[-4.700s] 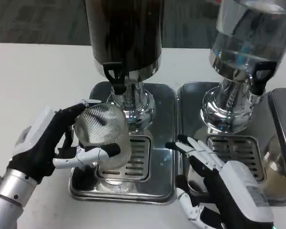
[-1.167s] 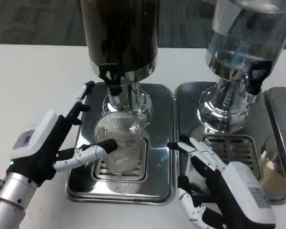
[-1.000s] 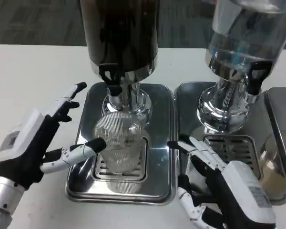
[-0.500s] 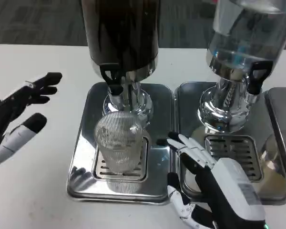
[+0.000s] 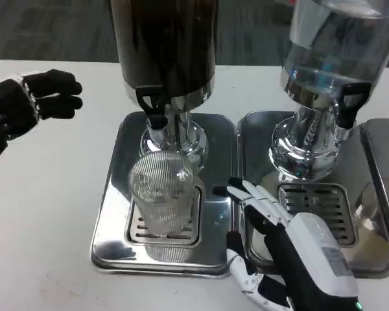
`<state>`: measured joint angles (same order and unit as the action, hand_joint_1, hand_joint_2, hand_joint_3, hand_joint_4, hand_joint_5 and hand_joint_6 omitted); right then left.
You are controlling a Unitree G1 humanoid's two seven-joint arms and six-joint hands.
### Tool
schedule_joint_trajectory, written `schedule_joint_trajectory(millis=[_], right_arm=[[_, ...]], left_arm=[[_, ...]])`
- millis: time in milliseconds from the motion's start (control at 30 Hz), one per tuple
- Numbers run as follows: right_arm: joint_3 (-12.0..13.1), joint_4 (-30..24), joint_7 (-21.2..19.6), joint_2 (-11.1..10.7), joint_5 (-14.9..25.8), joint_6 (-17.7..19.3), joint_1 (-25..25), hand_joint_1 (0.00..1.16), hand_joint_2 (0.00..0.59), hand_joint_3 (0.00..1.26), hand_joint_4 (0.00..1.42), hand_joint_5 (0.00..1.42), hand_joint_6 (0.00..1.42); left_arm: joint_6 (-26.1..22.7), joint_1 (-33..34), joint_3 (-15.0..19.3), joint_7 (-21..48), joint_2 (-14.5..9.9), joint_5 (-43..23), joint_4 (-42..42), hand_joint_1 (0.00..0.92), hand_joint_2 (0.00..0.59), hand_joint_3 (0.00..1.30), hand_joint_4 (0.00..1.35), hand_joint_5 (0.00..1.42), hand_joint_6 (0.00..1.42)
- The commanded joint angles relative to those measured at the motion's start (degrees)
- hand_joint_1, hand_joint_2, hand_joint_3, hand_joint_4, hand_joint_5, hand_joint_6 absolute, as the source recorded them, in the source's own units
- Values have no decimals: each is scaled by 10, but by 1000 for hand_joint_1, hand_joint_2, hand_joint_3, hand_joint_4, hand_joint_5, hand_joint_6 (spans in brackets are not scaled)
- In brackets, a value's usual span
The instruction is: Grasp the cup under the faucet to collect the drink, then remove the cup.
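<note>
While the ribbed clear glass cup [image 5: 161, 189] stands unheld on the steel drip tray [image 5: 114, 201] under the dark dispenser's black faucet [image 5: 153, 105], seemingly empty, filling and removal remain; right hand [image 5: 286, 254] at four o'clock spreads empty, left hand [image 5: 26, 103] at ten o'clock is open.

the cup [image 5: 161, 194] stands upright on the grate [image 5: 166, 223] of the left drip tray [image 5: 117, 194], directly below the faucet [image 5: 153, 107] of the left dispenser [image 5: 163, 45]. to the right, a second dispenser [image 5: 330, 58] stands on its own tray [image 5: 259, 136]. the right hand [image 5: 285, 249] lies at the near edge between the two trays, just right of the cup. the left hand [image 5: 26, 103] is well apart, far left over the table [image 5: 45, 214].
</note>
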<state>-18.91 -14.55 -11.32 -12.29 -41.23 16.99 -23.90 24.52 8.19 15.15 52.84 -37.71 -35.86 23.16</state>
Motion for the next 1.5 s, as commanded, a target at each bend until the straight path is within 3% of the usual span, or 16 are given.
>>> schedule_joint_trajectory(millis=[33,300,567,867,1200,1500], right_arm=[[-2,11,-13,3,-3,2,2,538,586,210,96,86,231],[-7,18,-23,6,-5,2,4,532,586,216,96,86,231],[-12,21,-39,9,-7,1,0,524,586,219,96,86,231],[-16,24,-48,14,-10,-5,2,517,586,219,96,86,231],[-21,29,-56,19,-12,-4,-1,511,586,219,96,86,231],[-22,31,-59,21,-10,-5,-4,507,586,219,96,86,231]], left_arm=[[-78,38,10,62,-6,-21,1,0,56,327,244,267,255],[-163,90,21,111,7,-20,15,0,54,255,162,191,187],[-211,138,9,140,17,1,58,0,47,227,133,167,158],[-231,173,-10,165,40,27,83,0,47,227,126,166,156],[-253,177,-22,181,63,37,57,0,47,240,139,175,156],[-239,185,-35,171,71,55,52,0,50,244,145,172,156]])
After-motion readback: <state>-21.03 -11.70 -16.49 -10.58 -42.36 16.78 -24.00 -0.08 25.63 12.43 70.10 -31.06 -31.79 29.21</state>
